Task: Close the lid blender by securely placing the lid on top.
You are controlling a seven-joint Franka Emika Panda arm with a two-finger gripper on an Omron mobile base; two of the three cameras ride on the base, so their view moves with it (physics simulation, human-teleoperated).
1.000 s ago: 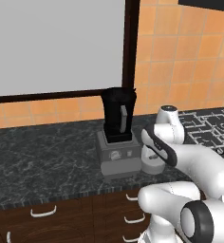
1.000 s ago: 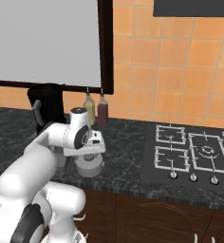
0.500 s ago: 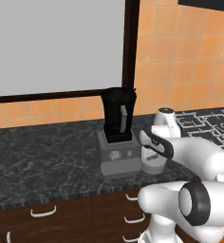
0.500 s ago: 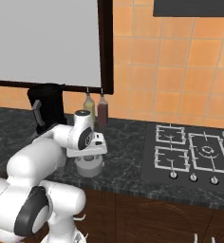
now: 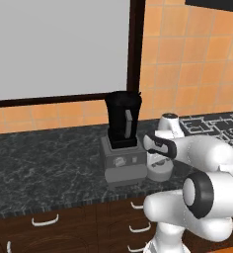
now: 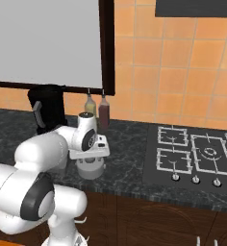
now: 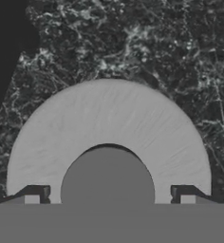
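Note:
The lid (image 7: 109, 123), a light-grey disc with a darker knob (image 7: 107, 178), lies flat on the dark counter just right of the blender's base. My gripper (image 7: 109, 195) hangs straight down over it and is open. Its fingertips (image 7: 36, 195) stand on either side of the knob, clear of it. From the base views the hand (image 5: 160, 157) covers only the upper part of the lid (image 5: 159, 171), and the lid (image 6: 90, 169) sits below the hand (image 6: 90, 153). The blender (image 5: 122, 123) is a black jar with a grey handle on a grey boxy base (image 5: 122, 167); its top is uncovered. The jar (image 6: 48, 109) stands left of my arm.
Two bottles (image 6: 97, 111) stand against the tiled wall behind the lid. A gas hob (image 6: 197, 156) lies to the right. A dark window frame (image 5: 136, 49) rises behind the blender. The marbled counter (image 5: 49, 163) extends left, with drawers (image 5: 44, 221) below its front edge.
The hand has stayed over the lid, sinking slightly towards it. The arm's elbow joint has risen and swung in the base views. Lid and blender have not moved.

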